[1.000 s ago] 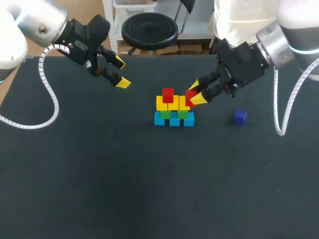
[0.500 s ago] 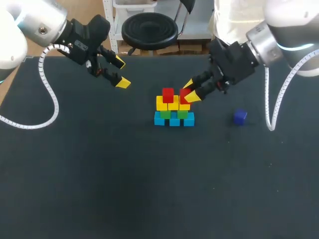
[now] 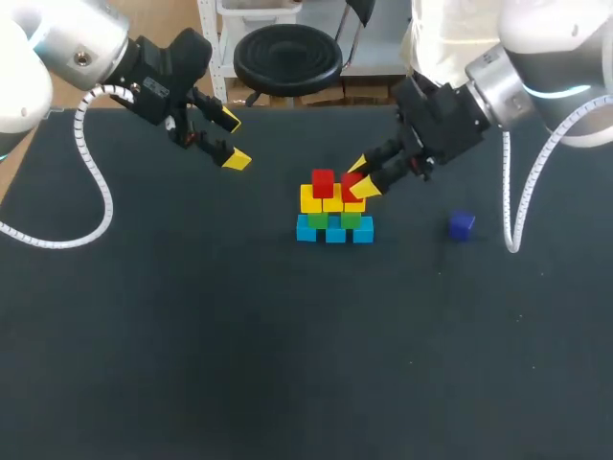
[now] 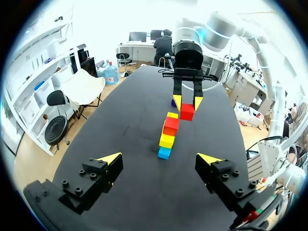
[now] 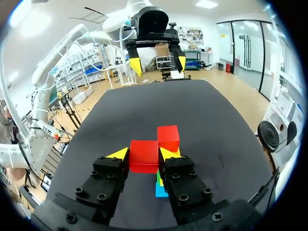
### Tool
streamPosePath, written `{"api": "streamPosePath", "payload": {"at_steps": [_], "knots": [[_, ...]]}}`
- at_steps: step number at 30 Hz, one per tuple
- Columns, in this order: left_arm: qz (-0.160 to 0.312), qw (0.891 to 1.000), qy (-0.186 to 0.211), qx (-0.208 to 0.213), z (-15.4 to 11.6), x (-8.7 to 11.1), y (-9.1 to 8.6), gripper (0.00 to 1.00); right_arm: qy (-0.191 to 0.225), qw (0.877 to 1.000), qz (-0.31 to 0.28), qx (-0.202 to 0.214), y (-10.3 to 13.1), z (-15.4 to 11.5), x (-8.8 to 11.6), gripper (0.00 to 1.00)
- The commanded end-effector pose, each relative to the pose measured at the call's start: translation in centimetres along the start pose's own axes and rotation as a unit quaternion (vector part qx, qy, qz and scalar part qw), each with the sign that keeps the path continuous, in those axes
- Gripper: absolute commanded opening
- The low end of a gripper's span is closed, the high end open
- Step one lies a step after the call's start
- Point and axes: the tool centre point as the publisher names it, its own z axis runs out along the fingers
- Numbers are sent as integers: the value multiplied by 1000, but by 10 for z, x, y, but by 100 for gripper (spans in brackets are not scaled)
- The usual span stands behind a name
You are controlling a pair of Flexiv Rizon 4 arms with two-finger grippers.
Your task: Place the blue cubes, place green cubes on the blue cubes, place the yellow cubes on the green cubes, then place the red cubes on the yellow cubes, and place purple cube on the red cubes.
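Left arm (image 3: 67, 48) enters from 10 o'clock. Left claw (image 3: 233, 140) has its fingers wide apart with nothing between them, tips pointing toward 4 o'clock. Right arm (image 3: 536, 67) enters from 2 o'clock, wrist angled toward 8 o'clock. Right claw (image 3: 361, 177) is clamped from both sides on a red cube (image 3: 351, 180).

The black table (image 3: 192, 335) carried a row of three blue cubes (image 3: 334, 233) and, well apart to their right, a lone purple cube (image 3: 462, 225).

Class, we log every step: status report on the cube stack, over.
Right claw shut on red cube, at stack top. Left claw open, empty, aside. Purple cube lies apart, nothing blocking.
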Motion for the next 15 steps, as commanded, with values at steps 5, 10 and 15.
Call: {"api": "streamPosePath", "payload": {"at_steps": [5, 10, 15], "knots": [[2, 1000, -3, 0, 0, 1, 0, 100, 1, 1000, 2, -3, -2, 3, 0, 0], [2, 1000, -3, 0, 0, 1, 0, 100, 0, 1000, 5, -5, -4, 5, 2, 0], [2, 1000, -3, 0, 0, 1, 0, 100, -1, 1000, 9, -6, -5, 5, 5, 0]]}}
